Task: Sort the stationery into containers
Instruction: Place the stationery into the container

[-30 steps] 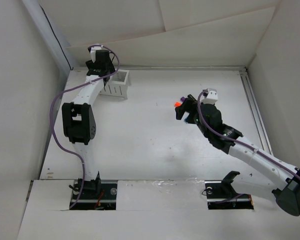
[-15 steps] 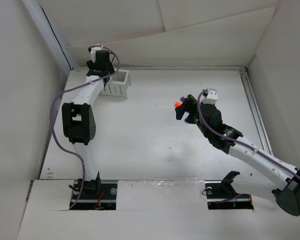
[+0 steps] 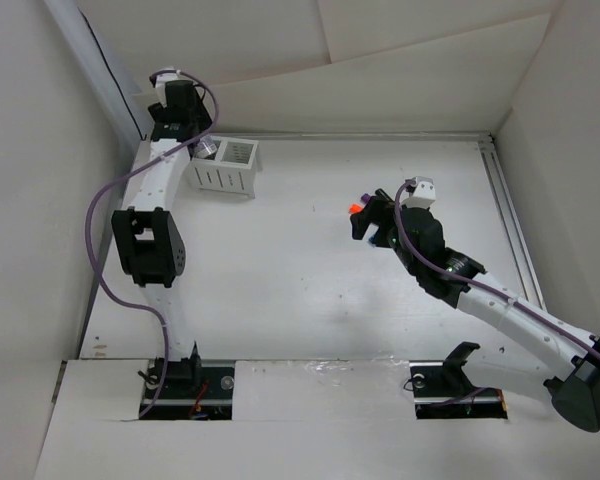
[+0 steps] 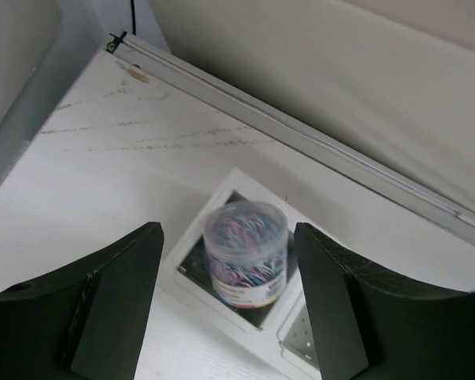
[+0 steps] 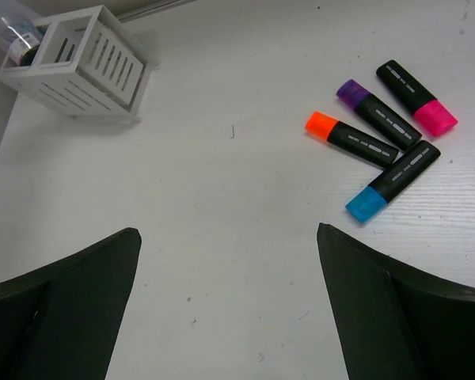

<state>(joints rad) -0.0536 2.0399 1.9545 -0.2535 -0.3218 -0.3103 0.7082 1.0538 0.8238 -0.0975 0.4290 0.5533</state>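
The left arm has pulled back toward the far left corner since a second ago. The left gripper (image 4: 226,229) is still over the small white plastic box with slotted sides (image 3: 223,172). A clear round plastic tub full of coloured paper clips (image 4: 245,252) stands upright in the box's left square space. The left fingers (image 4: 115,305) hang above the tub, wide apart, one on each side. They do not touch it and they hold nothing.

The right arm has not moved. The right gripper (image 5: 228,233) hangs over the white table (image 3: 300,290) with its fingers spread wide, holding nothing. Four short fat marker pens with black bodies lie close together on the table. The orange-capped marker (image 5: 351,138), the purple-capped marker (image 5: 378,113) and the pink-capped marker (image 5: 416,97) lie side by side. The blue-capped marker (image 5: 393,180) lies just by the black ends of the first two. All four are well apart from the box.
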